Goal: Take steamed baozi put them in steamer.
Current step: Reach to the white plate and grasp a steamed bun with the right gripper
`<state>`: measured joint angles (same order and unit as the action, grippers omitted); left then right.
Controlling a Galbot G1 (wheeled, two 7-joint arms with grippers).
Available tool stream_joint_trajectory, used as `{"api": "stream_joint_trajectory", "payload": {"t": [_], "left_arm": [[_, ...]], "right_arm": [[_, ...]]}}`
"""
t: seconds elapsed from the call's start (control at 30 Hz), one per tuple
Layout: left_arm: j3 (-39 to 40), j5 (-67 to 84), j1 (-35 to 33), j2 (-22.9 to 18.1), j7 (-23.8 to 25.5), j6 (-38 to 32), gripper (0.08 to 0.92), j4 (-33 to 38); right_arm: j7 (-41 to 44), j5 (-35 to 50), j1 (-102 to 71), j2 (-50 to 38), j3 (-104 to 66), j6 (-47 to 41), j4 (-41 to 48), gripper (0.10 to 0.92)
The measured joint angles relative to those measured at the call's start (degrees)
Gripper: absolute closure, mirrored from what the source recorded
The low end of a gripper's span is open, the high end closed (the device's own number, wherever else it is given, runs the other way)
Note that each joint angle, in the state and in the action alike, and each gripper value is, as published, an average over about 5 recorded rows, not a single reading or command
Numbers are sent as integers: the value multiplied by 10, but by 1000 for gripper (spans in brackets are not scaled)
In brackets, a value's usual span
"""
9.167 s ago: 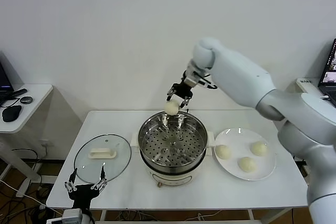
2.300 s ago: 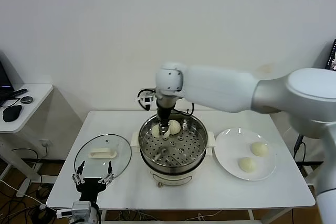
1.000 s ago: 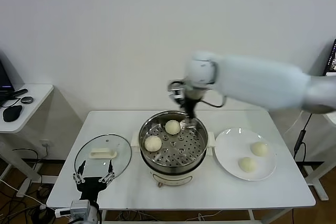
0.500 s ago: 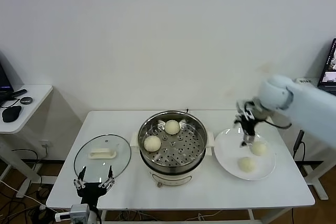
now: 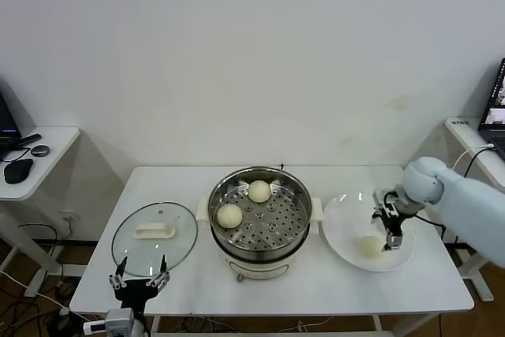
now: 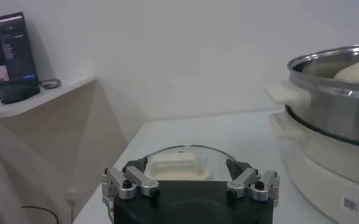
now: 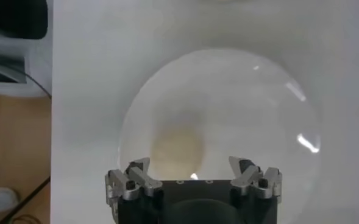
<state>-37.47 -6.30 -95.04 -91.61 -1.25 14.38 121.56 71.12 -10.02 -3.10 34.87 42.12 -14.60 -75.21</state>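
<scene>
My right pincer (image 5: 391, 230), jaws apart and empty, hangs just above the plate (image 5: 341, 230); a baozi (image 5: 369, 246) lies directly below, left-forward of its tips.

The head view looks forward and down from above the near edge of the desk (image 5: 197, 282), taking in the whole top and the wall behind it, from a middle distance.

The left wrist view sits low at the desk's 7 o'clock corner, facing almost level across the top. Its own end effector (image 6: 191, 184) fills the foreground; the glass lid (image 6: 178, 159) lies close ahead and the steamer (image 6: 334, 91) stands beside it. Both also appear in the head view.

The right wrist view looks straight down, close above the plate (image 7: 277, 109) at 3 o'clock, past its own end effector (image 7: 194, 178). The plate is shared with the head view.
</scene>
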Motion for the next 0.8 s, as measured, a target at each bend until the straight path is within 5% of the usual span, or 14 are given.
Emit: {"api": "stream_joint_trajectory", "payload": {"t": [0.8], "left_arm": [[0,1,9,0,2,1,177,-18]], "right_arm": [[-18,-50,-53,52,-35,36,65,203]]}}
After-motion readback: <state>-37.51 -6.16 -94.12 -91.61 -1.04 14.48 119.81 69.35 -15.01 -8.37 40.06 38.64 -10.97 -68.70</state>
